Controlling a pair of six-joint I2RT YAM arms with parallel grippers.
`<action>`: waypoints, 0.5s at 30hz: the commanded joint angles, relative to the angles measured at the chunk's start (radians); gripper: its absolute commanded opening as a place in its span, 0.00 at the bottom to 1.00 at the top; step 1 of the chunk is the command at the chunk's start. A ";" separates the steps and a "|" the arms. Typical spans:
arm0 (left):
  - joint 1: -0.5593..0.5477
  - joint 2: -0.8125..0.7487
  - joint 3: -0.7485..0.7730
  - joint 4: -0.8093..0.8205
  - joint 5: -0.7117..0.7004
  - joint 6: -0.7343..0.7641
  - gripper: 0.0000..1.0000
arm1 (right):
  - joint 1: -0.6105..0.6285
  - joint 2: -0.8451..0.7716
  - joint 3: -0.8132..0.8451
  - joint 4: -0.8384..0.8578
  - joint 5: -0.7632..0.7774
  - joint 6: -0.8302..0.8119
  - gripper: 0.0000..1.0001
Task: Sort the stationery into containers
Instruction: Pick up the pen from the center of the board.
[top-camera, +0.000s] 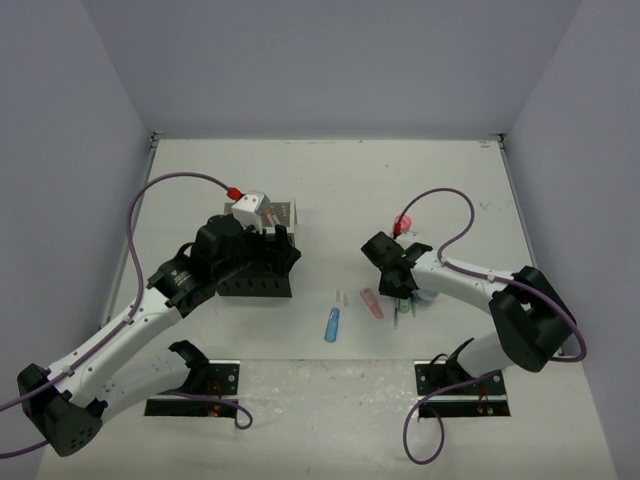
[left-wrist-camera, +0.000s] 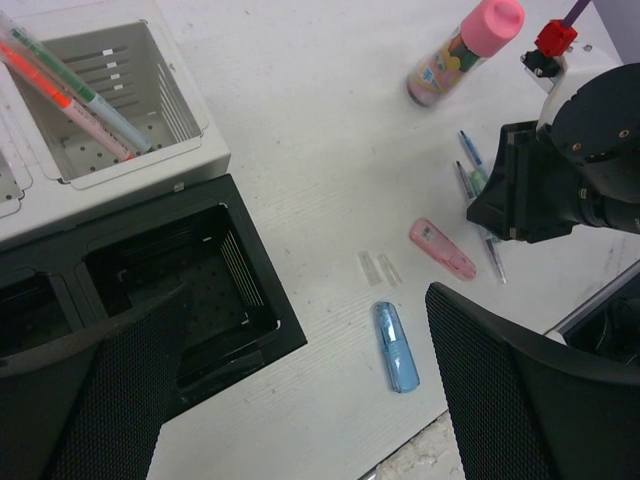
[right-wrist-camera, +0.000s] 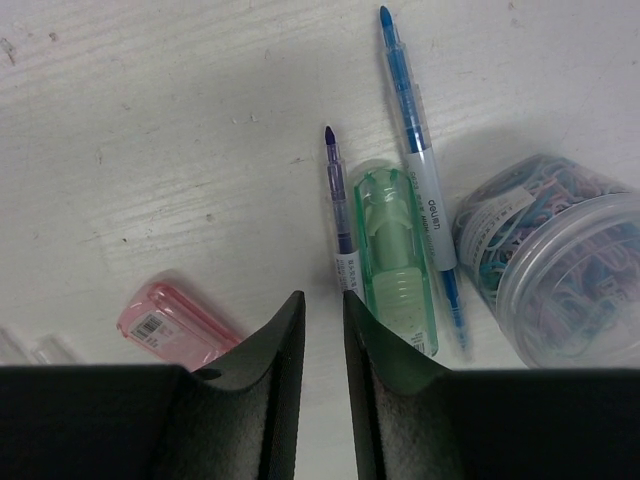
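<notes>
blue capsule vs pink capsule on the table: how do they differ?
Colour: the blue capsule is clear blue, the pink capsule clear pink.
Pose: in the top view the blue one runs almost near-to-far, the pink one slants more.
Place: the pink one lies farther right, toward the paper-clip tub; the blue one sits nearer the arm bases.
Shared: both lie flat on the table, loose, outside the organiser.
</notes>
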 joint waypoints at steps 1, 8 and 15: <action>-0.001 -0.022 -0.006 0.041 0.035 0.033 1.00 | -0.008 0.000 0.001 -0.021 0.064 0.047 0.24; 0.000 -0.032 -0.012 0.047 0.048 0.034 1.00 | -0.015 0.006 -0.004 -0.027 0.055 0.049 0.24; -0.002 -0.041 -0.012 0.047 0.061 0.035 1.00 | -0.039 0.027 0.004 -0.026 0.033 0.041 0.25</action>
